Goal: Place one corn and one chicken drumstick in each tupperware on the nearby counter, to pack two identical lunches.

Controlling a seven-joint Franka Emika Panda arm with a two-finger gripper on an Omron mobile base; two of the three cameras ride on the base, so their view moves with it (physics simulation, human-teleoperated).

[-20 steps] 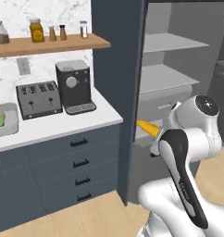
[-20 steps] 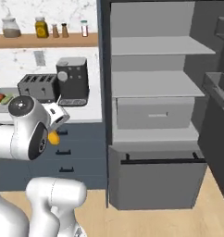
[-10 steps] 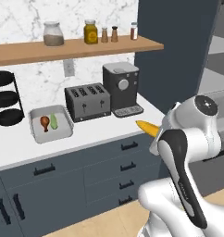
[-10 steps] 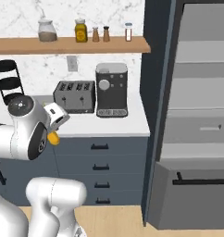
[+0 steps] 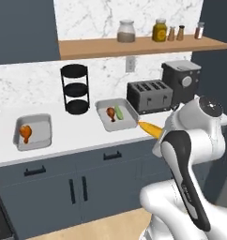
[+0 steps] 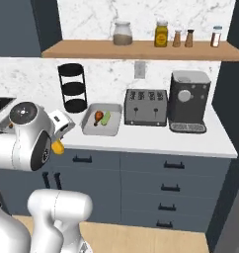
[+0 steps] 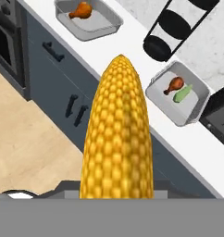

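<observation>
Counter point(image 5: 82, 140) now before base, corn point(image 7: 117, 139) clawed

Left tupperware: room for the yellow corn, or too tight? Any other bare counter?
Room, likely. The left tupperware holds one chicken drumstick at its left end; its right half is bare. The right tupperware is crowded with a drumstick and the green corn. Bare counter lies between the trays, in front of the black rack. The yellow corn is in the gripper.
</observation>
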